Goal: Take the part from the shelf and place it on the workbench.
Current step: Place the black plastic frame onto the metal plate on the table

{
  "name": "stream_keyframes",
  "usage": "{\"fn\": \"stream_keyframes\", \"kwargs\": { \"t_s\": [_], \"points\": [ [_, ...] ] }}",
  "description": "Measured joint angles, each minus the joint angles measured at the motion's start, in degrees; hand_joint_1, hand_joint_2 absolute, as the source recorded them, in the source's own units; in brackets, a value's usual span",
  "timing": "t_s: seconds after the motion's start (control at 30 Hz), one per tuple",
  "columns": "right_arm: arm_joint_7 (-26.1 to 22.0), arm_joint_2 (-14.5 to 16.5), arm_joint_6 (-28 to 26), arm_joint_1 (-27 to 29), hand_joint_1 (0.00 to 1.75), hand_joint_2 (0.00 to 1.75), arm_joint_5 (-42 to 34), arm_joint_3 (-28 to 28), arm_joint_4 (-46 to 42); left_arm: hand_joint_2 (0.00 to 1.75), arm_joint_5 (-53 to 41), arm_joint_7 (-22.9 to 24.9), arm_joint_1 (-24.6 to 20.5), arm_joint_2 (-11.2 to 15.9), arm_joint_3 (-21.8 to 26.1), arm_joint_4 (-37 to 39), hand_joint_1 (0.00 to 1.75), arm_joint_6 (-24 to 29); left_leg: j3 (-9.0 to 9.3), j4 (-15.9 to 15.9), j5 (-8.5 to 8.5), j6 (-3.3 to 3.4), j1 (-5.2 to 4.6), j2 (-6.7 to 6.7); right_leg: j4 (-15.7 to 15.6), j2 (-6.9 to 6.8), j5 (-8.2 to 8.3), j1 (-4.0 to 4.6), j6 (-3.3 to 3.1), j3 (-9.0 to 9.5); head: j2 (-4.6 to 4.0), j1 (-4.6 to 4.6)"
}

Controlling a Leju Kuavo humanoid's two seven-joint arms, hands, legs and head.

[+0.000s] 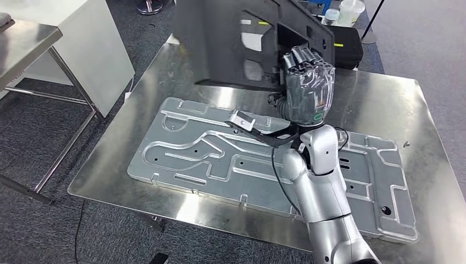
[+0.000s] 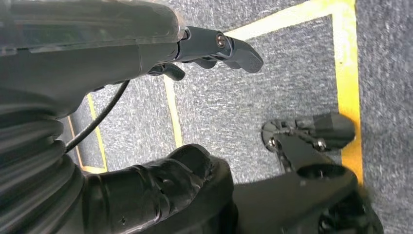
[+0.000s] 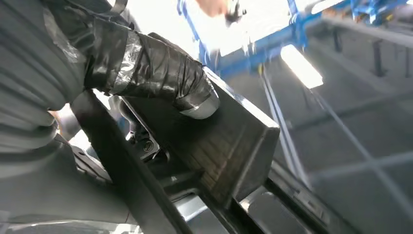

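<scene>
My right hand [image 1: 308, 88] grips a large black plastic part [image 1: 236, 38] by a box-shaped section on its right side and holds it in the air over the far half of the steel workbench [image 1: 379, 104]. In the right wrist view my taped thumb [image 3: 160, 73] presses on that black part [image 3: 234, 141]. Below the part, a big silver stamped metal panel [image 1: 220, 159] lies flat on the bench. My left hand [image 2: 97, 44] hangs over grey carpet, its fingers [image 2: 234, 48] apart and nothing in them.
A white cabinet [image 1: 82, 49] and a steel side table [image 1: 22, 49] stand to the left of the bench. A black case [image 1: 349, 52] and plastic bottles [image 1: 343, 11] sit behind it. Yellow floor lines [image 2: 346, 73] run under my left hand.
</scene>
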Motion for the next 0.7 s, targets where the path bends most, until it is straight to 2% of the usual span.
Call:
{"fn": "stream_keyframes", "kwargs": {
  "t_s": [0.03, 0.07, 0.13, 0.2, 0.27, 0.33, 0.37, 0.4, 0.43, 0.5, 0.53, 0.57, 0.6, 0.7],
  "points": [
    [2.2, 0.44, -0.02, 0.03, 1.75, 1.75, 4.41, -0.63, -0.63, 1.75, -0.05, 0.11, -0.13, -0.07, -0.15, 0.0, 0.0, -0.08, 0.02, 0.08, -0.13, -0.26, -0.08, -0.08, -3.35, -0.13, 1.07, 0.11, -0.19, 1.63, 0.0, -0.02],
    [5.8, 0.41, -0.04, -0.09, 1.75, 1.75, 7.39, -0.65, -1.05, 1.75, -0.12, 0.23, -0.25, -0.13, -0.3, 0.0, 0.0, -0.13, -0.01, 0.1, -0.2, -0.57, -0.15, -0.15, -5.39, -0.2, 1.45, 0.28, -0.41, 2.6, 0.0, -0.04],
    [17.79, -1.36, -0.08, -1.38, 1.75, 1.75, 9.5, 1.94, -0.68, 1.75, -0.31, 0.41, -0.43, -0.17, -0.61, 0.0, 0.0, -0.36, -0.04, -0.08, -0.17, -1.28, -0.21, -0.21, -6.35, -0.11, 1.28, 0.57, -0.98, 2.97, 0.0, -0.07],
    [32.35, -4.76, -0.08, -4.45, 1.75, 1.75, 9.63, 8.3, 1.49, 1.75, -0.53, 0.56, -0.56, -0.19, -0.99, 0.0, 0.0, -0.75, -0.18, 0.34, -0.63, -1.91, -0.09, -0.19, -6.84, -0.01, 1.56, 0.35, -1.84, 3.19, 0.0, -0.05],
    [43.04, -7.75, -0.08, -7.98, 1.75, 1.75, 9.68, 17.8, 4.67, 1.75, -0.69, 0.66, -0.67, -0.19, -1.29, 0.0, 0.0, -1.04, -1.92, 4.48, -3.09, -2.22, 0.02, -0.24, -7.36, 0.3, 1.84, 0.09, -2.73, 3.45, 0.0, -0.09],
    [48.79, -9.74, -0.08, -10.51, 1.75, 1.75, 9.71, 27.47, 7.84, 1.75, -0.77, 0.73, -0.92, -0.19, -1.42, 0.0, 0.0, -1.13, -5.49, 11.96, -6.37, -2.36, 0.03, -0.29, -7.39, 0.69, 1.82, 0.28, -3.15, 3.52, 0.0, -0.14],
    [50.2, -10.58, -0.08, -11.26, 1.75, 1.75, 9.71, 31.49, 9.27, 1.75, -0.78, 0.78, -1.1, -0.19, -1.45, 0.0, 0.0, -1.14, -6.99, 14.65, -7.0, -2.41, 0.02, -0.29, -7.37, 0.77, 1.77, 0.4, -3.19, 3.6, 0.0, -0.14],
    [51.12, -11.39, -0.08, -11.86, 1.75, 1.75, 9.71, 34.91, 10.53, 1.75, -0.78, 0.81, -1.25, -0.19, -1.49, 0.0, 0.0, -1.15, -7.72, 15.59, -6.64, -2.41, 0.01, -0.29, -7.32, 0.77, 1.7, 0.52, -3.21, 3.66, 0.0, -0.14],
    [51.74, -12.11, -0.08, -12.34, 1.75, 1.75, 9.71, 37.71, 11.64, 1.75, -0.79, 0.84, -1.32, -0.19, -1.53, 0.0, 0.0, -1.16, -7.38, 14.27, -5.23, -2.35, 0.01, -0.29, -7.23, 0.74, 1.61, 0.62, -3.19, 3.72, 0.0, -0.14],
    [53.15, -12.95, -0.08, -13.68, 1.75, 1.75, 9.71, 42.06, 13.76, 1.75, -0.84, 0.9, -1.28, -0.19, -1.6, 0.0, 0.0, -1.18, -4.38, 7.18, -1.29, -2.04, 0.0, -0.33, -6.87, 0.72, 1.33, 0.71, -2.98, 3.7, 0.0, -0.13],
    [53.91, -13.22, -0.08, -14.58, 1.75, 1.75, 9.71, 44.07, 14.96, 1.75, -0.88, 0.94, -1.26, -0.18, -1.65, 0.0, 0.0, -1.19, -2.85, 3.78, -0.05, -1.84, -0.11, -0.39, -6.6, 0.77, 1.16, 0.82, -2.78, 3.57, 0.0, -0.12],
    [54.56, -13.38, -0.08, -15.45, 1.75, 1.75, 9.71, 46.17, 16.28, 1.75, -0.92, 0.99, -1.28, -0.17, -1.71, 0.0, 0.0, -1.19, -1.81, 1.51, 0.56, -1.63, -0.22, -0.46, -6.44, 0.81, 1.07, 0.88, -2.53, 3.44, 0.0, -0.11],
    [54.94, -13.5, -0.09, -16.11, 1.75, 1.75, 9.71, 48.23, 17.57, 1.75, -0.95, 1.04, -1.32, -0.16, -1.78, 0.0, 0.0, -1.19, -1.38, 0.57, 0.52, -1.44, -0.36, -0.53, -6.39, 0.84, 1.03, 0.94, -2.28, 3.35, 0.0, -0.1],
    [54.66, -13.52, -0.11, -16.75, 1.75, 1.75, 9.71, 53.14, 21.54, 1.75, -0.96, 1.22, -1.41, -0.16, -1.91, 0.0, 0.0, -1.29, -0.98, -0.05, 0.77, -0.65, -0.23, -0.57, -6.28, 0.78, 0.71, 0.99, -1.53, 3.36, 0.0, -0.08]
  ]
}}
